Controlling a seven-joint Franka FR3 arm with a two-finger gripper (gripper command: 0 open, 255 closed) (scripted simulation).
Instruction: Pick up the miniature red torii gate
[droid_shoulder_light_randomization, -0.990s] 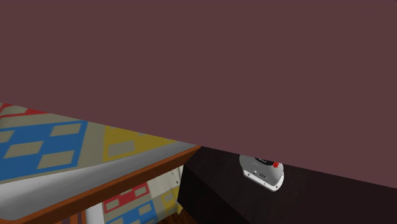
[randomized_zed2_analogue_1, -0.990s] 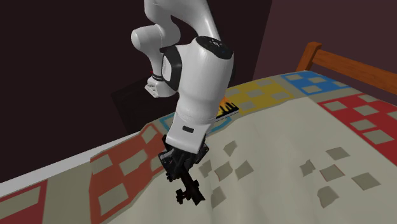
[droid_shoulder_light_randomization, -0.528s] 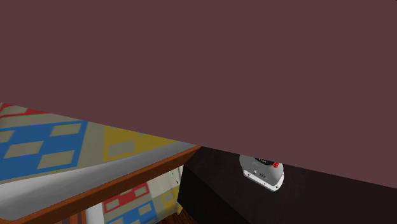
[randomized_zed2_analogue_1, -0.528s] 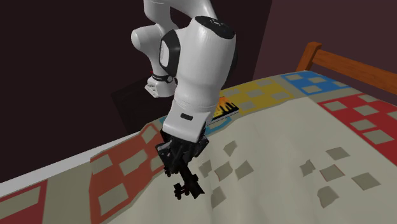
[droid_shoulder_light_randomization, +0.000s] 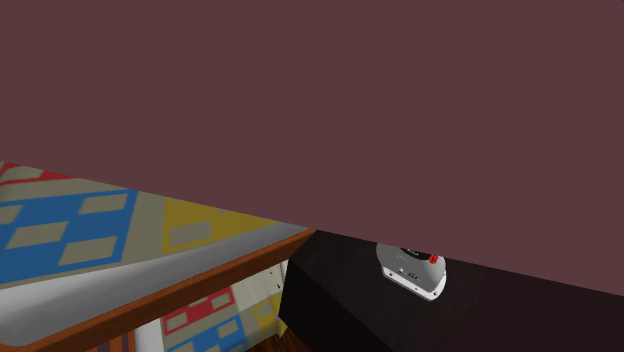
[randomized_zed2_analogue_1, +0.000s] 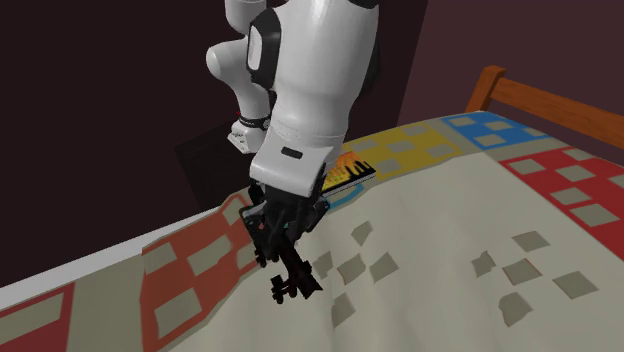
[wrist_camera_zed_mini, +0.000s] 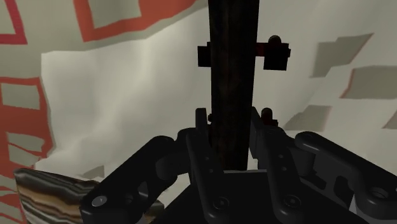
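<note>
Hand status: my hand (randomized_zed2_analogue_1: 284, 258) is closed on the torii gate (randomized_zed2_analogue_1: 294, 286), pointing down over the bed (randomized_zed2_analogue_1: 522, 96). In the wrist view both fingers (wrist_camera_zed_mini: 202, 137) of my hand (wrist_camera_zed_mini: 229, 124) press against the top beam of the torii gate (wrist_camera_zed_mini: 234, 63), which runs straight out between them.

Gate appearance: the top beam looks nearly black. A crossbar near its far end shows short red sections and dark end blocks.

Gate position: it hangs from my fingertips over a pale patch of the quilt (randomized_zed2_analogue_1: 450, 230), beside orange-red squares. I cannot tell whether its lower end touches the quilt.

Other items: a striped brown-and-cream object (wrist_camera_zed_mini: 38, 191) lies on the quilt beside my hand. In the shoulder view, my arm base (droid_shoulder_light_randomization: 410, 270) sits on the dark stand (droid_shoulder_light_randomization: 330, 300) next to the bed's wooden rail (droid_shoulder_light_randomization: 200, 275).
</note>
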